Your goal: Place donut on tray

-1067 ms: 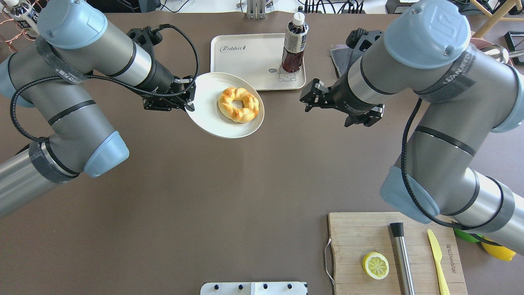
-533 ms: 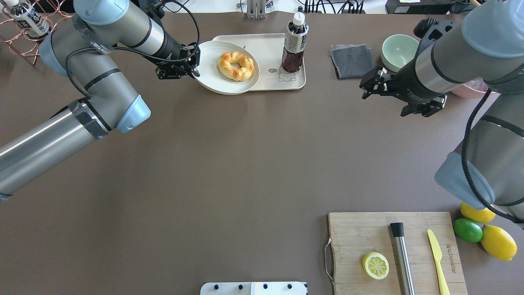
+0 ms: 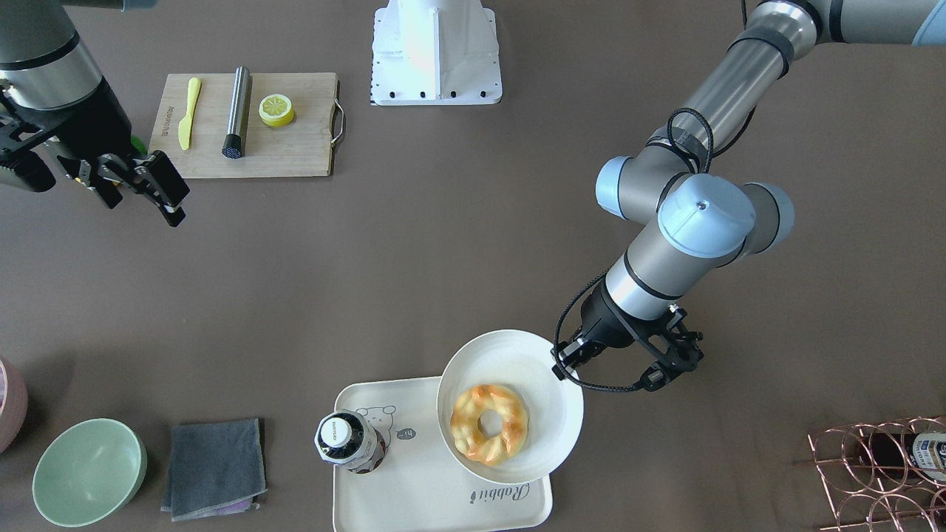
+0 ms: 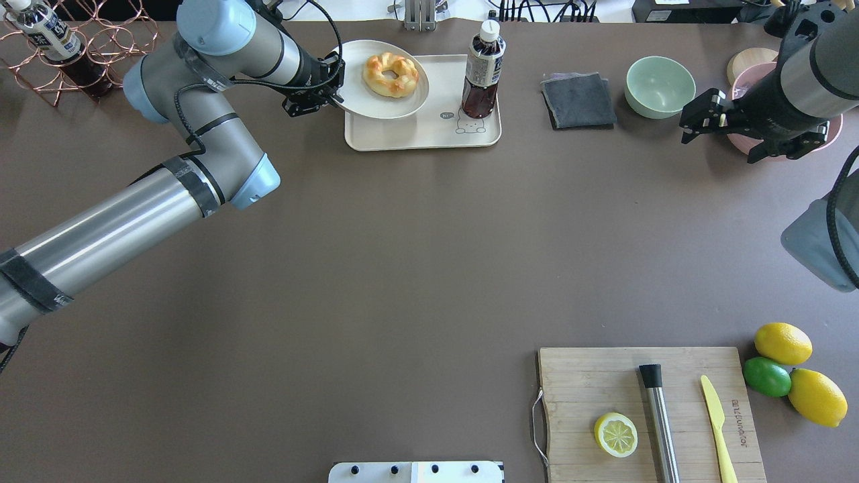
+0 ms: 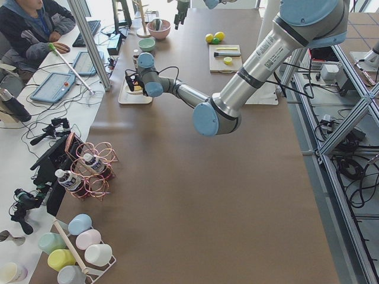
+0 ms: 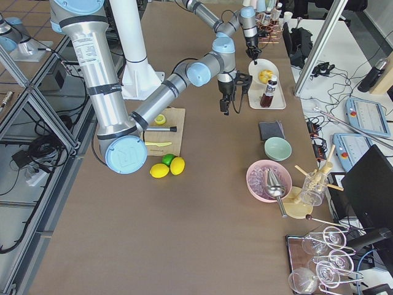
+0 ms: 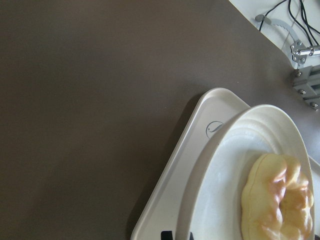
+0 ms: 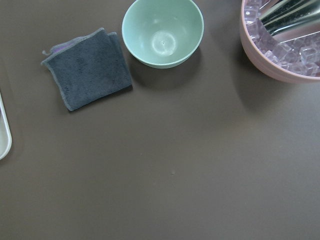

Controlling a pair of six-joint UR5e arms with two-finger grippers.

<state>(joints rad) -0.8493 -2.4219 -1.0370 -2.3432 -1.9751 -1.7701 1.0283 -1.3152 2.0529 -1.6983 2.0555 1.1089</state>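
My left pincer (image 4: 326, 86) is clamped on the rim of a white plate (image 4: 376, 104). The plate sits over the far left corner of the tray (image 4: 416, 134), and I cannot tell whether it touches. The donut (image 4: 390, 74) lies on that plate, above the tray. A bottle (image 4: 482, 70) stands on the tray's right side. My right pincer (image 4: 694, 121) hangs wide and empty over the tabletop (image 4: 429, 235), well right of the tray.

Silver-grey tubular arms (image 4: 100, 228), pale-blue joint caps (image 4: 215, 17), black tape bands (image 4: 191, 184), looped black cables (image 4: 829, 221); matte-black left gripper (image 4: 332, 99), right gripper (image 4: 686, 127)
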